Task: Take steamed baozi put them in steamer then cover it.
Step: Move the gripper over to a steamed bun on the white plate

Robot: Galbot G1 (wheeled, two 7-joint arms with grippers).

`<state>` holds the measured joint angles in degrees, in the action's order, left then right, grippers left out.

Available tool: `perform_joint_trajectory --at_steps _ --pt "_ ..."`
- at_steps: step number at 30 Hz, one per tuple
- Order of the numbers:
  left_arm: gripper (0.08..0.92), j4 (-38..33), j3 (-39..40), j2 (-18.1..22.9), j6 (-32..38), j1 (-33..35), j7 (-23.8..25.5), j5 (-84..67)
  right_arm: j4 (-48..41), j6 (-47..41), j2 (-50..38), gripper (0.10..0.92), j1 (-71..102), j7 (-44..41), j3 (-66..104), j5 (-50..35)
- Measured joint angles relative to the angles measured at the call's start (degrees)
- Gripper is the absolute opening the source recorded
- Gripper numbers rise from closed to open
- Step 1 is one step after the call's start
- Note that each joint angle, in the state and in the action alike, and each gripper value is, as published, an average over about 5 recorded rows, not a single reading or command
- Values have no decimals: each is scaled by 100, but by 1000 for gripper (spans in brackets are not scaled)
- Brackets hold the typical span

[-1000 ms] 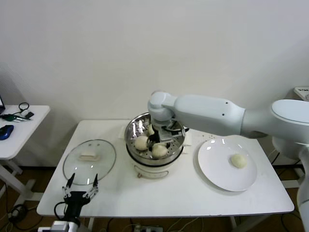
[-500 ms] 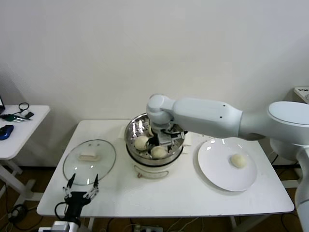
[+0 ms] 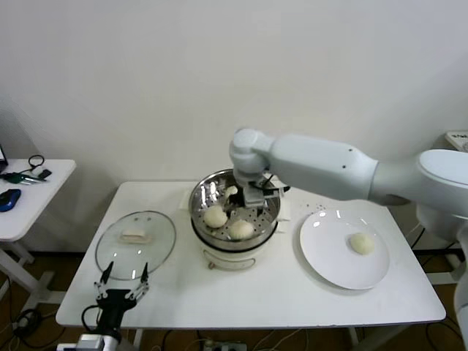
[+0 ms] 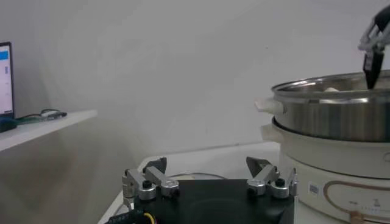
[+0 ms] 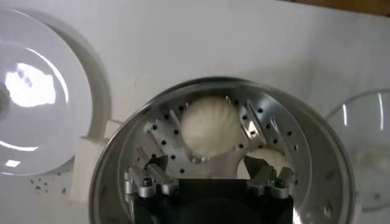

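Hovering over the steamer [image 3: 235, 207] at frame centre, right gripper [image 3: 252, 196] is spread, empty. Three baozi [image 3: 215, 216] inside, one on the plate [image 3: 325, 252] at right. Cover [image 3: 136, 241] lies left; left gripper [image 3: 121, 287] parked lower left, spread.

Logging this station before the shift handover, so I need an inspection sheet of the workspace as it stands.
Surface: white table, a few dark specks near the plate.
Job's things: steamer uncovered, three baozi inside, two in front and one at the back; fourth baozi on the white plate; glass cover flat on the table, left of the steamer.
Clutter: nothing seen on the table.
Grippers: right tool open above the steamer, empty; left tool open, parked at the table's front-left edge.
Cables: dark cables on the side table.
Surroundings: plain white wall; white side table left.
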<state>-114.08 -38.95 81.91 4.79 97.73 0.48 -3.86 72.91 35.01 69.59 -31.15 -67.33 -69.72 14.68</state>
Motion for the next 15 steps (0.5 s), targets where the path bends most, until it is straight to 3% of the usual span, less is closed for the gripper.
perform_joint_trajectory --at_steps 5,15 --pt "823 -54 5 -2 0 9 -1 5 -89 -550 -382 823 -297 308 -154 -400" --pt "823 -107 26 -22 22 19 -1 7 -148 -2465 -1571 823 -407 653 -390 -1582"
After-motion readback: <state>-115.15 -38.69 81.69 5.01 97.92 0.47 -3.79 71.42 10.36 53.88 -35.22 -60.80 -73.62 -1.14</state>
